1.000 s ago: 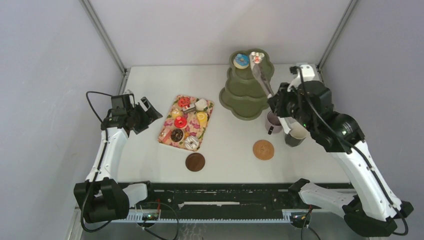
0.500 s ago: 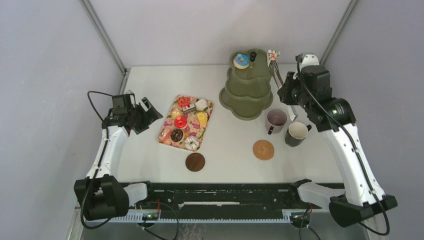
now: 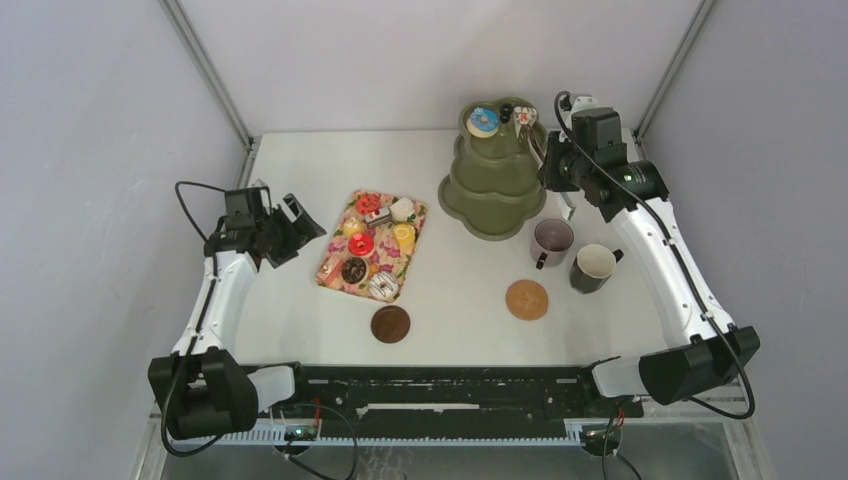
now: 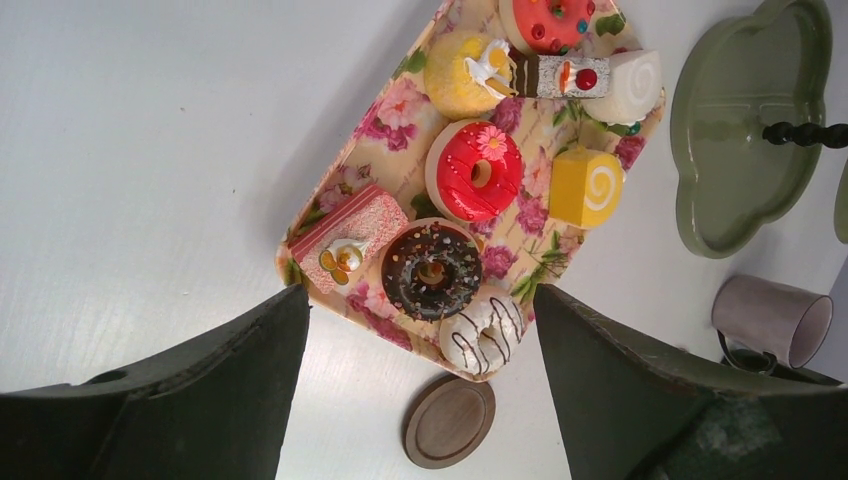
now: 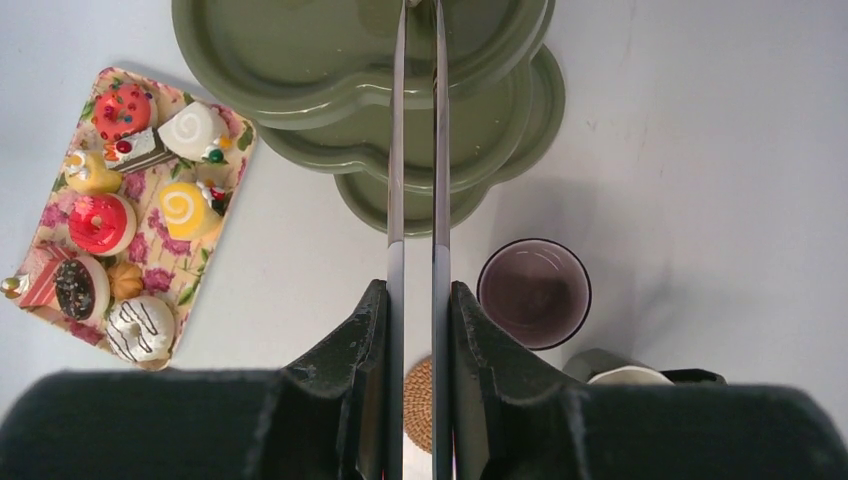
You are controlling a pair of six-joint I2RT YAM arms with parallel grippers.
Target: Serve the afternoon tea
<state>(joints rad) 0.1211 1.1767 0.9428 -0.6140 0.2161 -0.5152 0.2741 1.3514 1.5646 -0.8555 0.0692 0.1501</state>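
While the right end effector (image 5: 417, 300) pinches the tongs (image 5: 397, 150), their tips meet a small pastry (image 3: 524, 116) at the stand's (image 3: 490, 190) top tier, near a blue donut (image 3: 483, 121). The left end effector (image 3: 296, 228) is spread beside the tray (image 4: 385, 115) of pastries (image 4: 473, 170). The mauve mug (image 3: 551, 239) and green mug (image 3: 593, 265) sit on the bench (image 3: 450, 290), right of the stand.

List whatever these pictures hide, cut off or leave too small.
- Tongs tips: right wrist view, cut off by the top edge.
- Pastry beside the blue donut on the stand: top view, too small to identify, or to tell whether the tongs grip it.
- Green mug: right wrist view, mostly behind the right gripper.
- Mauve mug: left wrist view, partly behind the left gripper.
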